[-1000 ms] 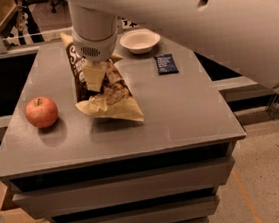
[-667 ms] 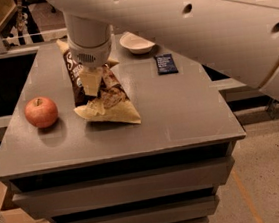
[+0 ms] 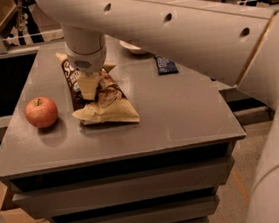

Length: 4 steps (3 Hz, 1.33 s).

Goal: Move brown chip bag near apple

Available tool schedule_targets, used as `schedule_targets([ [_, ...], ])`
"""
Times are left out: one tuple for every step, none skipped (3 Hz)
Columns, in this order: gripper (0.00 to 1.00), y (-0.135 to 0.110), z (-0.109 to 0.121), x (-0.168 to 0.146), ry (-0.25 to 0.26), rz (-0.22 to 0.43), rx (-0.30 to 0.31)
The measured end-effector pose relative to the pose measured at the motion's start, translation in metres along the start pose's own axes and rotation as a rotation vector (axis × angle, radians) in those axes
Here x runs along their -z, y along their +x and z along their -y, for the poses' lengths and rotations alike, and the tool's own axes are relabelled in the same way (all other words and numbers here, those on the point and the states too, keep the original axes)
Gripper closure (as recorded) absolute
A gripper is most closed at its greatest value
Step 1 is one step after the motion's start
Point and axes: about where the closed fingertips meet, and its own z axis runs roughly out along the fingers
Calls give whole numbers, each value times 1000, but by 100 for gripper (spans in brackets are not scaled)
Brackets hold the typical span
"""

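Observation:
The brown chip bag [image 3: 109, 103] lies crumpled on the grey table top [image 3: 179, 109], left of the middle, with its pale tan edge pointing to the front. My gripper [image 3: 89, 85] comes straight down from above and is shut on the upper middle of the bag. The wrist hides the bag's far end. The red-orange apple [image 3: 41, 112] stands upright on the table to the left of the bag, a short gap away from it.
A small dark blue flat packet [image 3: 166, 64] lies at the back right. A white bowl [image 3: 132, 48] stands at the back, mostly hidden by my arm [image 3: 180, 28], which spans the upper right. The table edges drop off on the left and at the front.
My gripper and the bag have shifted slightly left, toward the apple. My arm has swung lower across the view and now hides most of the bowl. The apple has not moved.

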Motion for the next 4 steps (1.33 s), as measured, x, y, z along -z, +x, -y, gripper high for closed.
schedule_targets([
  [81, 0, 0, 0, 1, 0, 0],
  [58, 1, -1, 0, 1, -1, 1],
  [36, 1, -1, 1, 2, -1, 1],
  [13, 1, -1, 1, 3, -1, 2],
])
